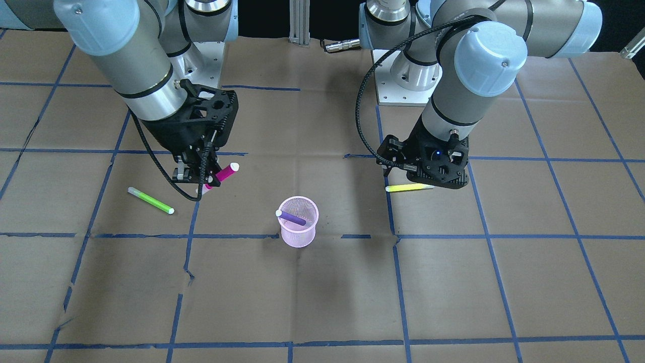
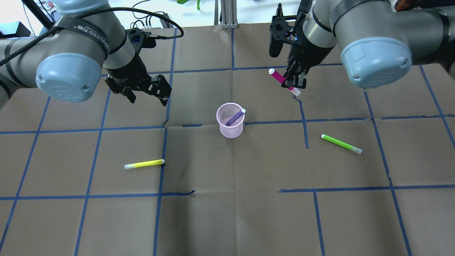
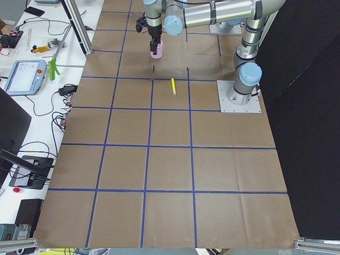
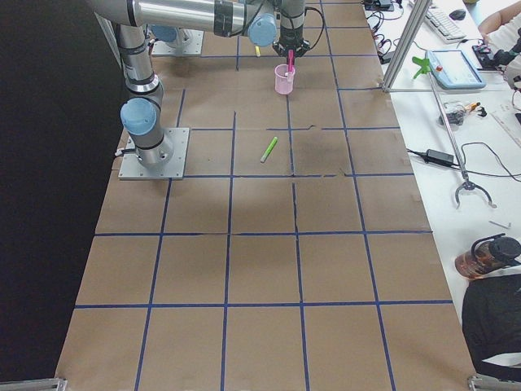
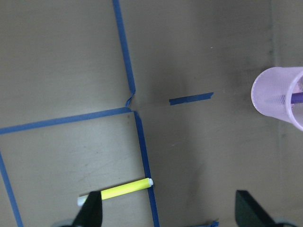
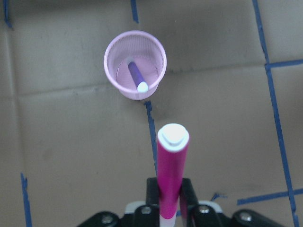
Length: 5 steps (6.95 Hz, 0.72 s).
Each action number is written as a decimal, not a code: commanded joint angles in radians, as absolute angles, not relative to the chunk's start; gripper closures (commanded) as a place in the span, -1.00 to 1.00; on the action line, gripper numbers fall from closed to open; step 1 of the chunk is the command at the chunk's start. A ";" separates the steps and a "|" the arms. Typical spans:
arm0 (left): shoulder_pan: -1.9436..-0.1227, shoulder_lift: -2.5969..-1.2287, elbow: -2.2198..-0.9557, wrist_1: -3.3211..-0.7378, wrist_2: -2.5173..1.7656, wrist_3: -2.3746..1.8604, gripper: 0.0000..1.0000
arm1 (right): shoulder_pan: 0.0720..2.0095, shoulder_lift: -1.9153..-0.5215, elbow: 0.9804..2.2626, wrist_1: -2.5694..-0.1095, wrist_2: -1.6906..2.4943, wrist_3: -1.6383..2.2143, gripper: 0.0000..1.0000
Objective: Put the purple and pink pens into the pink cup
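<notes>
The pink mesh cup [image 2: 231, 132] stands upright at the table's middle, and the purple pen [image 2: 235, 117] leans inside it with its white cap at the rim. My right gripper [image 2: 293, 82] is shut on the pink pen [image 2: 278, 76] and holds it tilted above the table, to the right of the cup. The right wrist view shows the pink pen [image 6: 171, 165] pointing toward the cup [image 6: 108, 61], with the purple pen [image 6: 136, 75] inside. My left gripper [image 2: 145, 94] is open and empty, left of the cup.
A yellow pen [image 2: 144, 164] lies on the brown paper at the front left, below my left gripper in the left wrist view [image 5: 125, 188]. A green pen [image 2: 341, 143] lies at the right of the cup. Blue tape lines cross the table.
</notes>
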State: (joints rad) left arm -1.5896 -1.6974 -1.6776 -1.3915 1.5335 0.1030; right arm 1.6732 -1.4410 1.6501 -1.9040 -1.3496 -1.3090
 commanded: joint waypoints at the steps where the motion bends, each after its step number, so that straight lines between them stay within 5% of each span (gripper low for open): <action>1: -1.585 -1.703 -1.570 -1.554 1.552 0.017 -0.96 | 1.767 -1.358 1.651 -2.084 -1.261 -1.128 0.90; 5: -1.600 -1.647 -1.502 -1.558 1.534 0.157 -0.96 | 1.825 -1.331 1.748 -2.288 -1.079 -0.977 0.92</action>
State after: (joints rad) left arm -1.6014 -1.6636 -1.4995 -1.6238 1.5422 0.0764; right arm 1.8208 -1.3249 1.6865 -2.2070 -1.1406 -0.9972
